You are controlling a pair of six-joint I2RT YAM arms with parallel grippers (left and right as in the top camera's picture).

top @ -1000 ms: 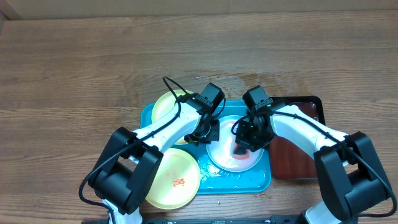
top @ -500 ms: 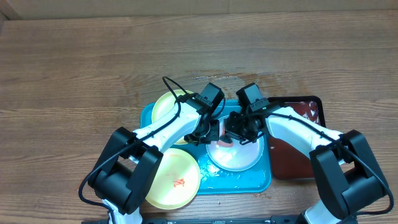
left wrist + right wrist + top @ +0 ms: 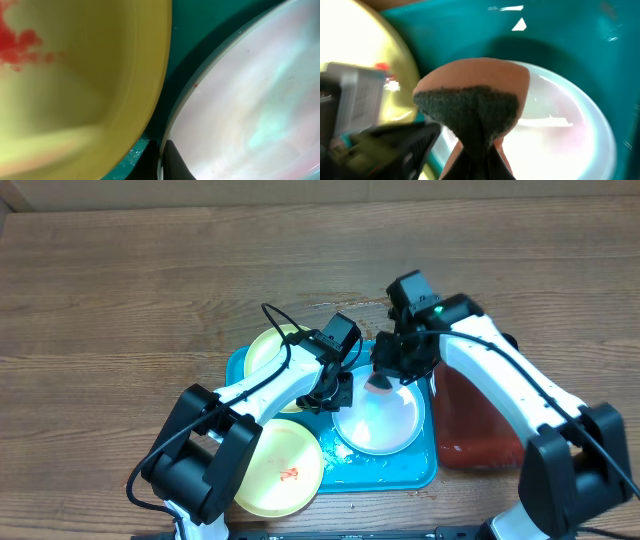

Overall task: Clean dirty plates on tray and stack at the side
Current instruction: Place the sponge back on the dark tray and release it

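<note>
Fingers of the right arm (image 3: 386, 373) pinch a sponge (image 3: 470, 95) over the upper rim of the white plate (image 3: 385, 425), in the tray (image 3: 400, 476) mid-frame. Left fingers (image 3: 336, 392) sit at its left rim; their opening I cannot tell.

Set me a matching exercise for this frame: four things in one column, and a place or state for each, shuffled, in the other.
Things:
1. sponge
2. pale blue-white plate
3. front yellow-green plate
4. dark red tray

Places or states:
A. beside the turquoise tray, on the robot's right
B. red smear in its centre
C. pinched in the right gripper
D. inside the turquoise tray, beneath the sponge

Pairs: 1-C; 2-D; 3-B; 4-A
</note>
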